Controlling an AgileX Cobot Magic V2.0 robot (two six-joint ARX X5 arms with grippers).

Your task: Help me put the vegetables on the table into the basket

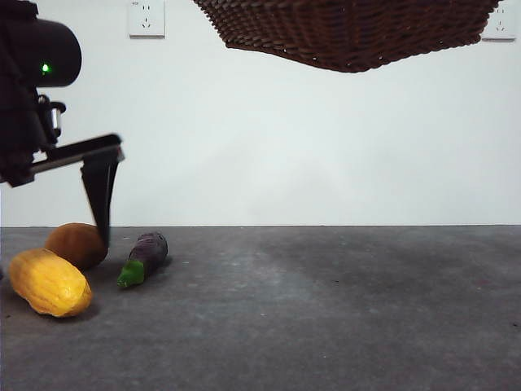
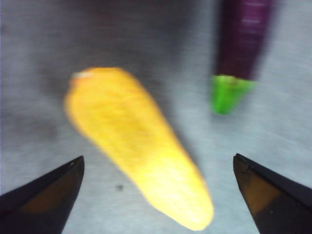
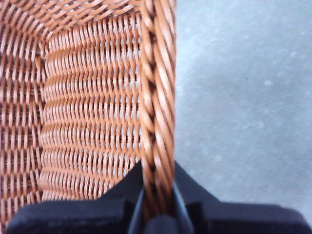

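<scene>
Tabletop [image 1: 342,309]: wide dark grey surface, carrying all three vegetables at one end; none had yet been lifted.

Basket [image 1: 350,32]: reddish-brown wicker, held in the air well above the tabletop, its underside filling the top of the front view. The part of the interior seen from the right wrist was bare weave with no vegetable in it.

Right gripper [image 3: 158,214]: clamped on the basket's braided rim [image 3: 158,97], one jaw inside the wall and one outside, carrying the basket's weight.

Left gripper [image 2: 158,195]: jaws spread wide apart, hanging low over the vegetables with the corn between them and nothing held. In the front view its dark jaw tip stood just in front of the potato; whether it touched could not be told.

Corn [image 1: 49,283]: yellow cob, lying on its side on the tabletop, nearest the camera, just beside the potato.

Potato [image 1: 77,244]: round, orange-brown, resting on the tabletop behind the corn.

Eggplant [image 1: 144,258]: small, dark purple with a green stem end, lying on the tabletop near the potato but apart from it.

Progress: judged early. The basket was up and ready; all three vegetables remained to be picked and dropped in, the corn likely first given how the left gripper framed it.
</scene>
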